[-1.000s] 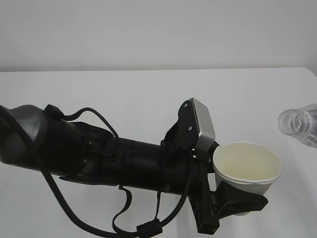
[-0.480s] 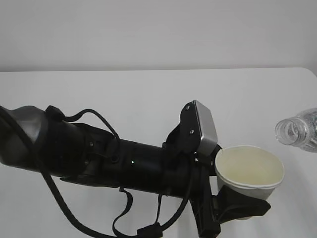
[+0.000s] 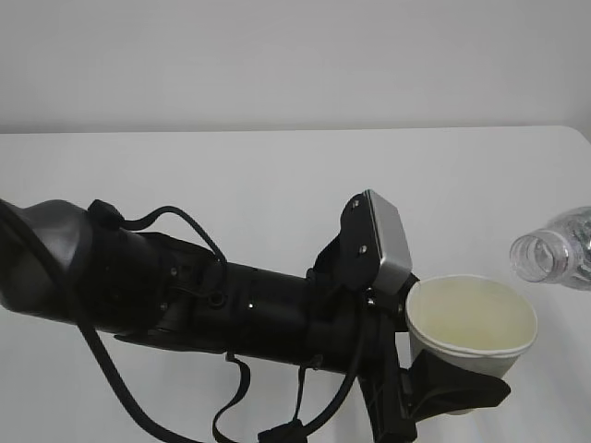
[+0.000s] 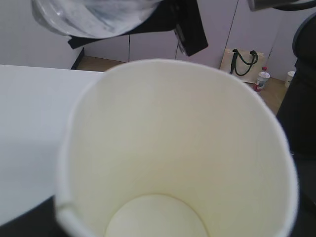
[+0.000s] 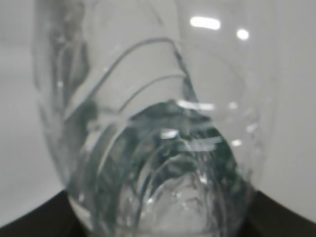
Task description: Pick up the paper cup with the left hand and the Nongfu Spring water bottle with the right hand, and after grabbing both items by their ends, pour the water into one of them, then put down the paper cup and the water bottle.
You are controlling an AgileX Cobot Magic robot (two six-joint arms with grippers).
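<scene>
Since the earlier frames: paper cup (image 3: pixel 472 325) shifted slightly toward the lower right of the exterior view; water bottle (image 3: pixel 555 253) advanced leftward from the right edge and sits lower, its open mouth now nearer the cup rim

Item 1, paper cup: white, rolled rim, pale cream-yellow interior, roughly upright with the mouth tipped a little toward the camera; located lower right of the exterior view. Left wrist view fills with the cup (image 4: pixel 173 148) seen from above; inside shows no liquid

Item 2, left hand (image 3: pixel 443 392): thick black arm with loose black cables (image 3: pixel 175 221) and silver-grey wrist module (image 3: pixel 390 242), reaching in from the left edge. Black fingers part-way open and clamped on the cup's lower body, cup raised clear of the white table (image 3: pixel 231 175)

Item 3, Nongfu Spring water bottle: clear ribbed plastic, uncapped, lying near horizontal at the right edge of the exterior view, mouth pointing left, above and just right of the cup, not touching it. In the left wrist view its clear body (image 4: pixel 94 17) shows at upper left, above the cup rim. Right wrist view is filled by the bottle (image 5: pixel 153 148) seen along its length

Item 4, right hand: black parts only at the lower corners of the right wrist view; jaws part-way open, gripping the bottle's far end

Item 5, water: no stream visible between bottle and cup
</scene>
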